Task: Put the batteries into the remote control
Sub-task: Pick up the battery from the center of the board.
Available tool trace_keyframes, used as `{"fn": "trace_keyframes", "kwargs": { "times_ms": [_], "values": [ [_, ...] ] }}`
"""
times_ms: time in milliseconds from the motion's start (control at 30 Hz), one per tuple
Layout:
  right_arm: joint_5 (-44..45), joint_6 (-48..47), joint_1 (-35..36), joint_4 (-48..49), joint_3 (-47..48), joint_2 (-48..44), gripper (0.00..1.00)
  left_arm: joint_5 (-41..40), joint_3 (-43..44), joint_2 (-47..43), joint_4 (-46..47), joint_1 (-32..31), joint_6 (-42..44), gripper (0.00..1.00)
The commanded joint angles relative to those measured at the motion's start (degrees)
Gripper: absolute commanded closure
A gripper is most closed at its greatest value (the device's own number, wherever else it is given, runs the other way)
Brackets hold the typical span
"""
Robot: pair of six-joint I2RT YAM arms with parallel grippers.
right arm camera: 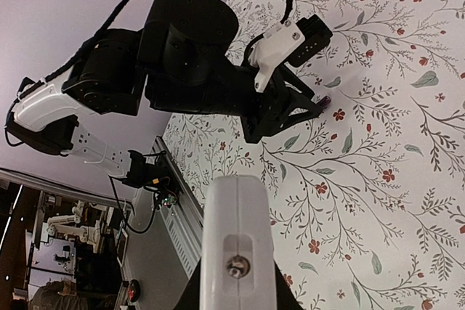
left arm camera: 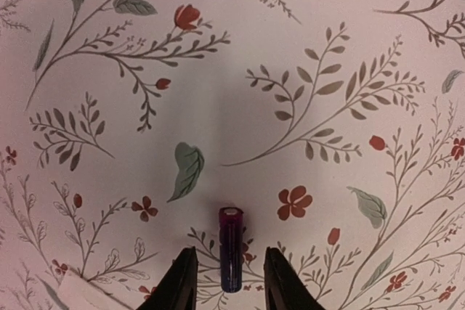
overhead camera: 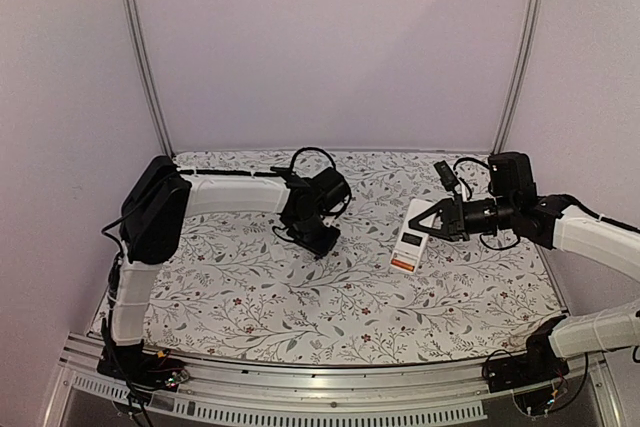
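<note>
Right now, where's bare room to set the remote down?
Bare: near table strip along the metal rail, in front of left tool and remote control. Crowded: centre, where left tool straddles a battery and right tool grips the remote control.

Tabletop [left arm camera: 218, 70]: covered with matt printed sheet. Battery [left arm camera: 230, 252]: wrapped in glossy dark sleeve. Remote control [overhead camera: 410, 232]: moulded in smooth white plastic. Front rail [overhead camera: 300, 379]: made of bare metal.

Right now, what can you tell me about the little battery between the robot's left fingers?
The battery is a small, glossy dark cylinder with a purplish sheen and a pinkish-red cap at its far end. It lies flat on the flowered table cover, lengthwise between the fingers of the open left gripper. A gap shows on each side, so neither finger seems to touch it.
</note>
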Motion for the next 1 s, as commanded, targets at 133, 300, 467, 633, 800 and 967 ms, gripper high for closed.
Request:
{"fn": "trace_keyframes", "kwargs": {
  "times_ms": [133, 300, 467, 633, 800, 967],
  "values": [
    [-1.2, -1.1, -0.8, 0.1, -0.6, -0.5, 1.00, -2.2, 3.9, 4.1, -4.8, -1.4, 1.3, 0.71],
    [-1.2, -1.2, -0.8, 0.0, -0.8, -0.9, 1.00, -2.9, 4.9, 5.7, -6.0, -2.2, 1.4, 0.80],
    [-1.2, -1.3, -0.9, 0.0, -1.1, -1.4, 1.00, -3.2, 5.1, 6.3, -6.8, -2.5, 1.3, 0.86],
    [-1.2, -1.5, -0.9, 0.0, -1.2, -1.7, 1.00, -4.0, 4.9, 5.0, -8.1, -2.5, -1.6, 1.00],
    [-1.3, -1.7, -0.9, 0.0, -1.5, -2.1, 1.00, -7.1, -1.3, -4.3, -2.5, -2.5, -12.3, 1.00],
    [-1.3, -1.8, -0.9, -0.1, -1.6, -3.1, 1.00, -11.5, -9.4, -15.1, 0.5, -3.8, -34.5, 1.00]
  ]
}}
